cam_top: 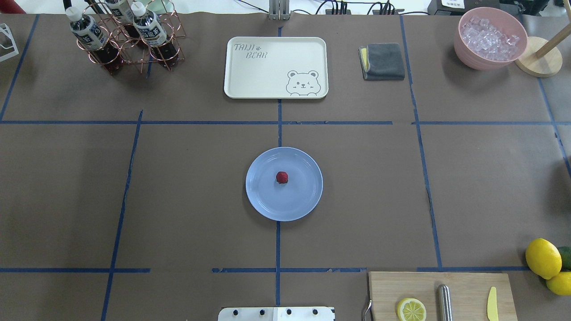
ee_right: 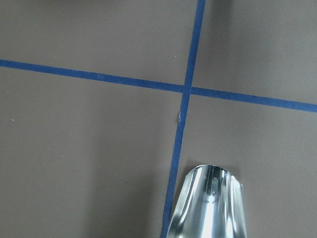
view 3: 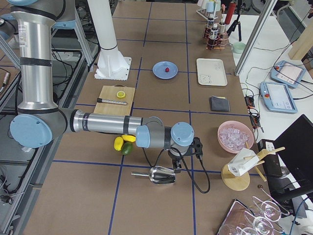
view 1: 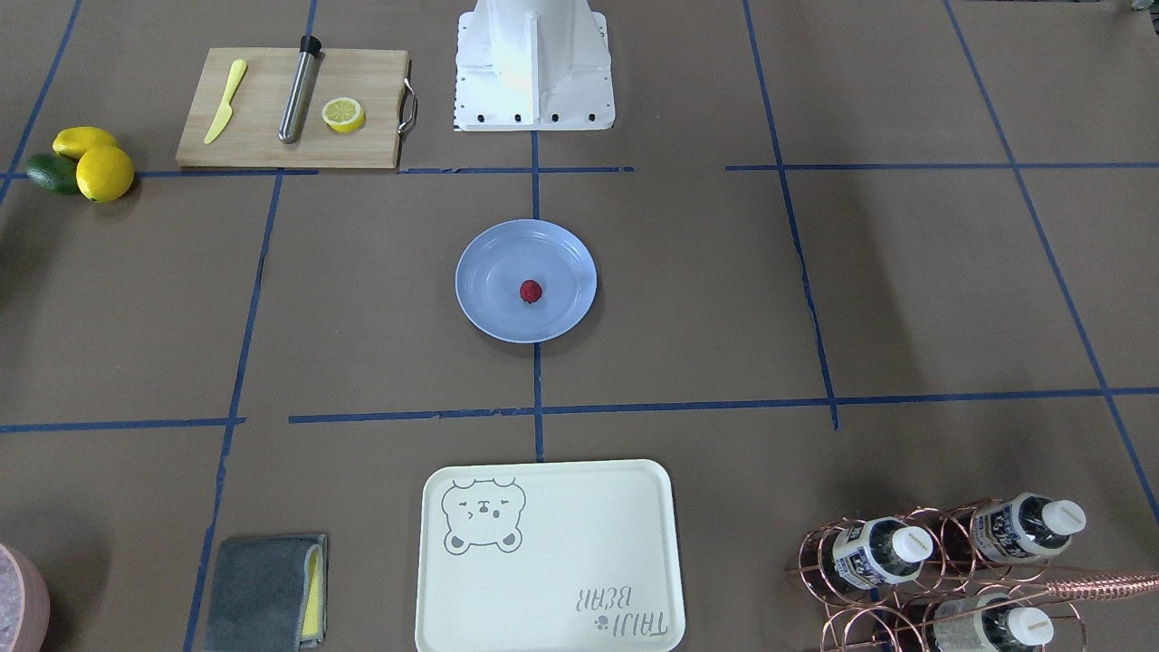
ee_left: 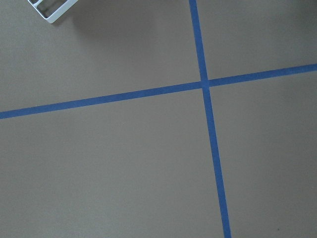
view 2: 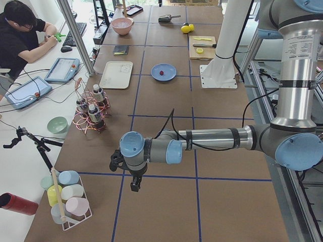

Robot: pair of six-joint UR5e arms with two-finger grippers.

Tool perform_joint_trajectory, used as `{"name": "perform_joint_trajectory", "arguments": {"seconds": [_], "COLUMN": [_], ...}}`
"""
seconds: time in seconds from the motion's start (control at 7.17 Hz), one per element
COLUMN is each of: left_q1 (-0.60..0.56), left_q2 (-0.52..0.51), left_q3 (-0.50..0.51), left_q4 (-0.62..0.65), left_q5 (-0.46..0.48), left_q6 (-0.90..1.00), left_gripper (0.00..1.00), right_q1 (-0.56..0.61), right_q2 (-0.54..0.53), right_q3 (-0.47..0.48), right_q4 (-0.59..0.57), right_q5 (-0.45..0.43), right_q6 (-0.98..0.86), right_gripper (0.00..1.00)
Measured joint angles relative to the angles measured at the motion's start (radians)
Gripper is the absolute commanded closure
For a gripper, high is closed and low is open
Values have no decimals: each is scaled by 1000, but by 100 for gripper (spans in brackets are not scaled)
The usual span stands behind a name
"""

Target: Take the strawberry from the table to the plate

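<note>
A small dark-red strawberry lies in the middle of the light-blue plate, at the centre of the brown table. Neither arm appears in the overhead or front views. My left gripper hangs over bare table at the table's left end, far from the plate. My right gripper hangs at the right end, just above a metal scoop. I cannot tell whether either is open or shut. The wrist views show no fingers.
A cutting board holds a lemon slice, a steel rod and a yellow knife. Lemons lie beside it. At the far side are the bear tray, a grey cloth, a bottle rack and a pink ice bowl.
</note>
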Motion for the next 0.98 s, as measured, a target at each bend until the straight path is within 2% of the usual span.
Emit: {"name": "perform_joint_trajectory", "arguments": {"seconds": [0.98], "left_q1": [0], "left_q2": [1], "left_q3": [6], "left_q4": [-6], "left_q5": [-2], "left_q6": [4], "left_gripper": [0], "right_q1": [0], "right_q2": [0], "right_q3": [6], "right_q4": [13], "right_q5": [0], "right_q6": [25], "right_gripper": [0]}}
